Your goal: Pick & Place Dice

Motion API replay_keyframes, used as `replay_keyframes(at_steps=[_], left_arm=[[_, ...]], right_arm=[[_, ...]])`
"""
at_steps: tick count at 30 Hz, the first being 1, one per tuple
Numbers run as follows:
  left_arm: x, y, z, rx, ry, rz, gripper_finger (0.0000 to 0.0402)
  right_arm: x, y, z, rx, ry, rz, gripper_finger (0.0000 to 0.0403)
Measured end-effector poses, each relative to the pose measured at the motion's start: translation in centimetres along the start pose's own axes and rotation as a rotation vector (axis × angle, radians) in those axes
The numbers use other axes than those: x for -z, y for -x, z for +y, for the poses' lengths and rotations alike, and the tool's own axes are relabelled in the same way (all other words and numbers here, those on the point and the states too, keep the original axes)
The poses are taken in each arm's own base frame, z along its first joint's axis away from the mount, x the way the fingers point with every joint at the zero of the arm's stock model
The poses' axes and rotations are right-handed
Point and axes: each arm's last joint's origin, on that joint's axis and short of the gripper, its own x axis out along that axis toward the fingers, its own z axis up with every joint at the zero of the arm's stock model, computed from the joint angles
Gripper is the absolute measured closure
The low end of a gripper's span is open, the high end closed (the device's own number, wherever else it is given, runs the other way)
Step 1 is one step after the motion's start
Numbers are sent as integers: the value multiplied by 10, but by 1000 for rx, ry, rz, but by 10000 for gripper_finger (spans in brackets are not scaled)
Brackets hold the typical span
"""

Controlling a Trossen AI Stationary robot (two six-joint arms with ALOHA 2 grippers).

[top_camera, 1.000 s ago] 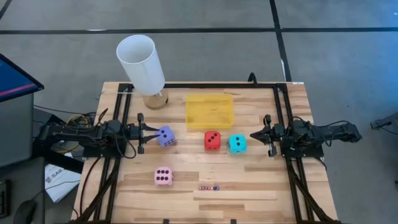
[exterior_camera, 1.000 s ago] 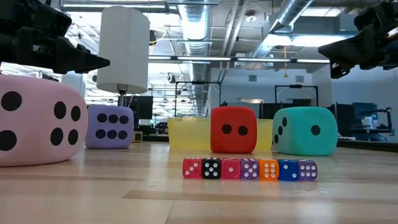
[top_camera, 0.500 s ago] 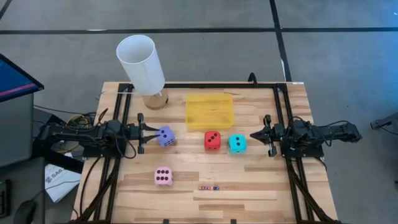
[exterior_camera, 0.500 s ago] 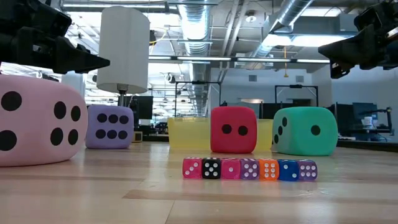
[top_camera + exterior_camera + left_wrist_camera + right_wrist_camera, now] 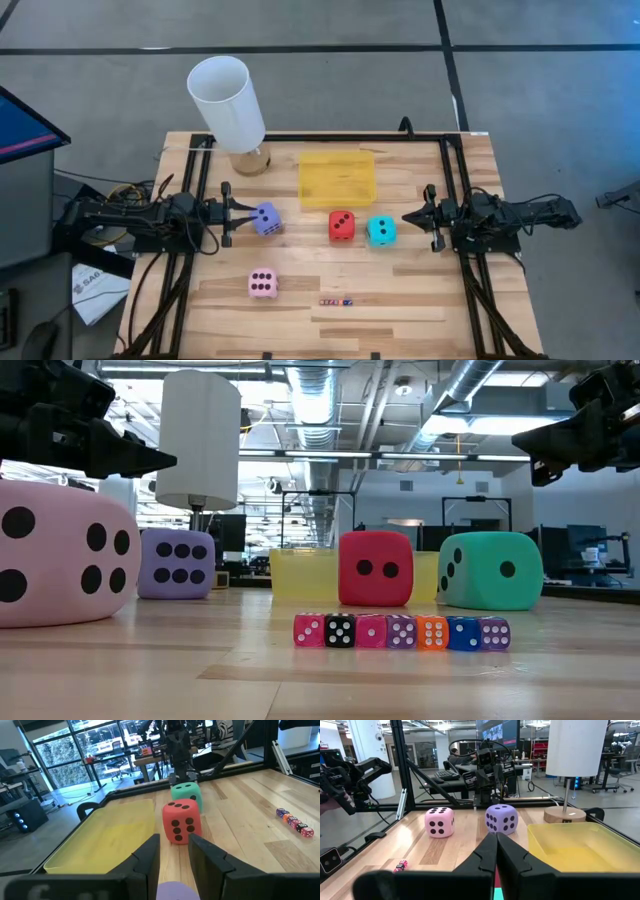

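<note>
pink die (image 5: 62,552) cropped, tiny dice (image 5: 335,301) unreadable

Four big dice had black pips: purple die (image 5: 267,219), red die (image 5: 341,225), cyan die (image 5: 381,230), pink die (image 5: 263,283). The tray (image 5: 338,179) was see-through yellow, the lamp shade (image 5: 226,101) plain white, the counter (image 5: 420,290) pale wood planks. The tiny dice (image 5: 401,631) ran pink, black, pink, purple, orange, blue, purple.
</note>
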Motion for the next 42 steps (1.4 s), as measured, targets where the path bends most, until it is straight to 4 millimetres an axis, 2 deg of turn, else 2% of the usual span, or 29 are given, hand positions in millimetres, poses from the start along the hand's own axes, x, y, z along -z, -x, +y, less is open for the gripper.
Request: replay_keyframes(at_steps=[18, 27, 42], left_arm=[[0, 0, 0, 1, 9, 0, 312], [0, 0, 0, 0, 308, 0, 312], [-5, 0, 1, -3, 330, -54, 312]], right_arm=[[0, 0, 0, 8, 0, -6, 400], [-1, 0, 0, 11, 0, -6, 400], [-1, 0, 0, 11, 0, -6, 400]])
